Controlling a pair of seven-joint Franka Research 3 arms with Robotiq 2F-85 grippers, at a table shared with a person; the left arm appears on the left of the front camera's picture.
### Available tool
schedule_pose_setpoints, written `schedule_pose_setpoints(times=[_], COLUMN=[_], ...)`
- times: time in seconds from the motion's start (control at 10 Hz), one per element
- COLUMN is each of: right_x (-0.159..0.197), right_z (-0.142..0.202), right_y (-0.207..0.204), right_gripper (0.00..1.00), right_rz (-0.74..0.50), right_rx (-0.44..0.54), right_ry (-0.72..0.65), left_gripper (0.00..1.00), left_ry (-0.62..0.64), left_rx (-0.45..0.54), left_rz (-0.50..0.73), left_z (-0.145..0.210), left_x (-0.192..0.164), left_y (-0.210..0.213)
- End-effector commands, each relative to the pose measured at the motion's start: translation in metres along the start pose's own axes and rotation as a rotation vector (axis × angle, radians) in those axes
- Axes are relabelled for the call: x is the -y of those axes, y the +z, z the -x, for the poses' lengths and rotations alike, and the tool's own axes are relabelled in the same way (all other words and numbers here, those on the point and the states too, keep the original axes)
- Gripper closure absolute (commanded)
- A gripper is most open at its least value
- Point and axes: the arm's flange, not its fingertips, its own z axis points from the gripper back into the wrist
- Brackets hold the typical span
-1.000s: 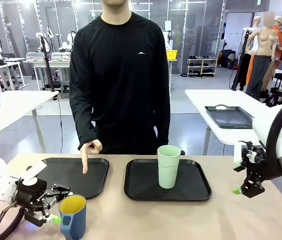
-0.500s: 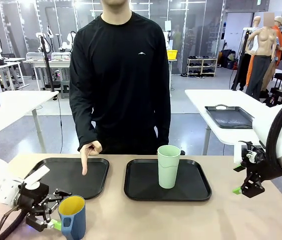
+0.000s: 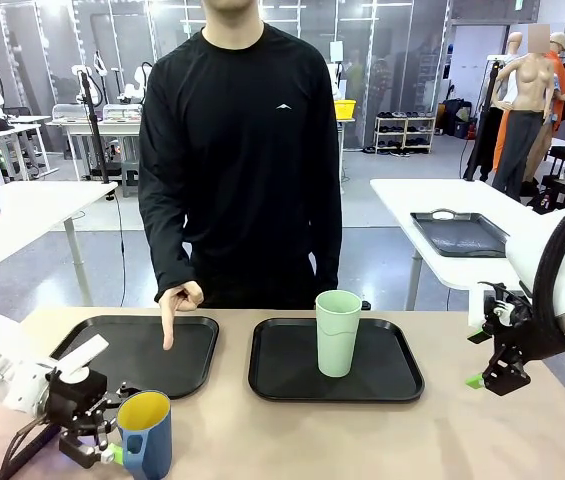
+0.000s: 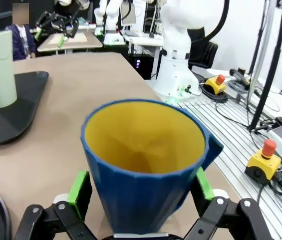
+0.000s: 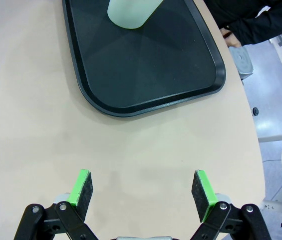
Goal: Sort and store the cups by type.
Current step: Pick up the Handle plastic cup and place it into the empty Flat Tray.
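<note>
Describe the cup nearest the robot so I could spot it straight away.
Look at the wooden table, at the near edge in front of the left black tray. There stands the blue mug, between the left gripper fingers. Unlike the tall mint tumbler, it is short, handled and yellow inside.

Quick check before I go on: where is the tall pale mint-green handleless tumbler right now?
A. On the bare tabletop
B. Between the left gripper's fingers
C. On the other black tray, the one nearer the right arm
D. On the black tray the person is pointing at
C. The tall pale mint-green handleless tumbler stands upright on the black tray nearer the right arm, while the person's hand points down at the other black tray.
</note>
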Motion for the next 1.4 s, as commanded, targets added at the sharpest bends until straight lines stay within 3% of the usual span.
schedule_pose_setpoints(times=[0.0,0.6,1.3], right_x=[0.000,0.000,0.000], right_z=[0.000,0.000,0.000], right_y=[-0.001,-0.001,-0.001], right_gripper=[0.00,0.00,0.00], right_rz=[0.013,0.013,0.013], right_rx=[-0.004,-0.004,-0.004], right_ry=[-0.006,-0.006,-0.006], left_gripper=[0.00,0.00,0.54], left_ry=[-0.046,-0.045,-0.043], left_rx=[0.031,0.067,0.077], left_rz=[0.026,0.108,0.120], left_z=[0.010,0.019,0.017], left_x=[-0.004,-0.005,0.000], left_y=[-0.005,-0.021,-0.020])
